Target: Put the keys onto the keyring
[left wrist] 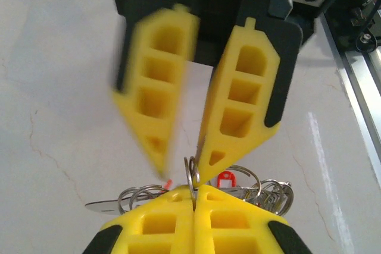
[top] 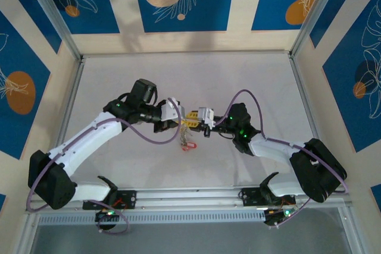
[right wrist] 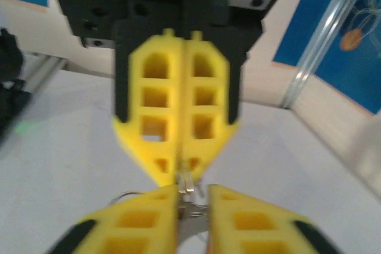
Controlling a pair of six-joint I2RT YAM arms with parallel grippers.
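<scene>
Above the middle of the table my two grippers meet tip to tip. The left gripper is shut on the keyring, a thin metal ring seen edge-on that stands up from its yellow fingertips. Facing it, the right gripper stands open with the ring in the gap, against one fingertip. Behind the ring hangs a bunch of small rings and keys, one with a red head. In the top view the keys dangle below the grippers.
A white tabletop lies beneath, fenced by metal frame rails at the sides and near edge. Purple cables loop beside both wrists. Blue patterned walls stand behind.
</scene>
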